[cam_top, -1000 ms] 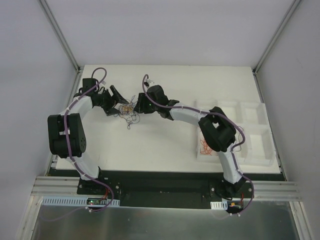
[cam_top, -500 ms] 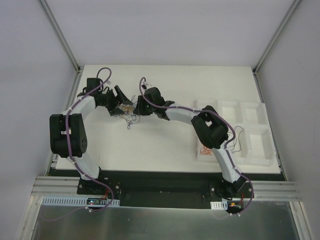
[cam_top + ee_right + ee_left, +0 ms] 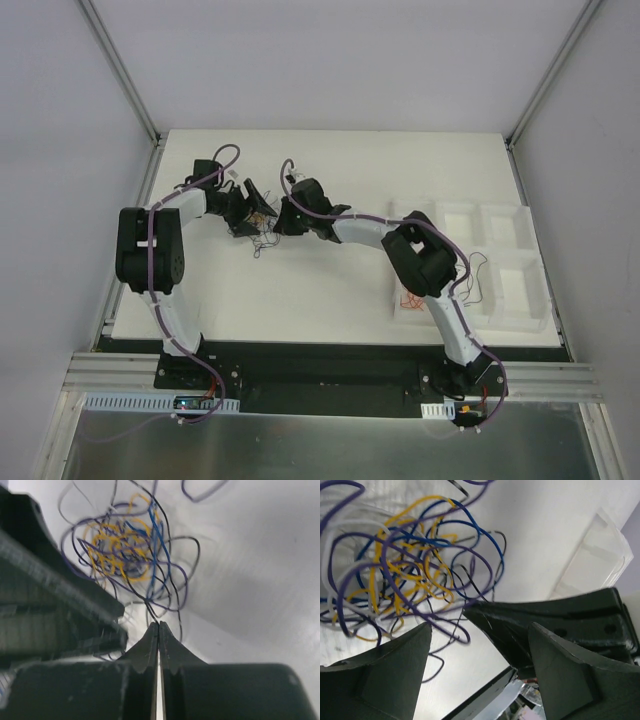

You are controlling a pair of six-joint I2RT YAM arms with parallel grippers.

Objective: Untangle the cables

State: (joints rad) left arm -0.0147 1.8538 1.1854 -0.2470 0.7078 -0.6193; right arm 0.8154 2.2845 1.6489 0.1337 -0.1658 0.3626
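The cables are a small tangle of thin yellow, blue, purple, black and white wires lying on the white table between the two grippers. My left gripper is at the tangle's left edge. Its two fingers stand wide apart in the left wrist view, with only stray purple loops between them. My right gripper sits at the tangle's right edge. Its jaws are pressed together, and a black strand runs straight into their tips. The rest of the cables spread out beyond those tips.
A white compartment tray stands at the right, with loose orange wires in its near-left cell and a black wire beside the right arm. A clear tray edge shows behind the right gripper. The grippers are nearly touching.
The right gripper's jaws have closed at the edge of the tangle. The left arm has swung in to the right, bringing its open gripper up against the cables.
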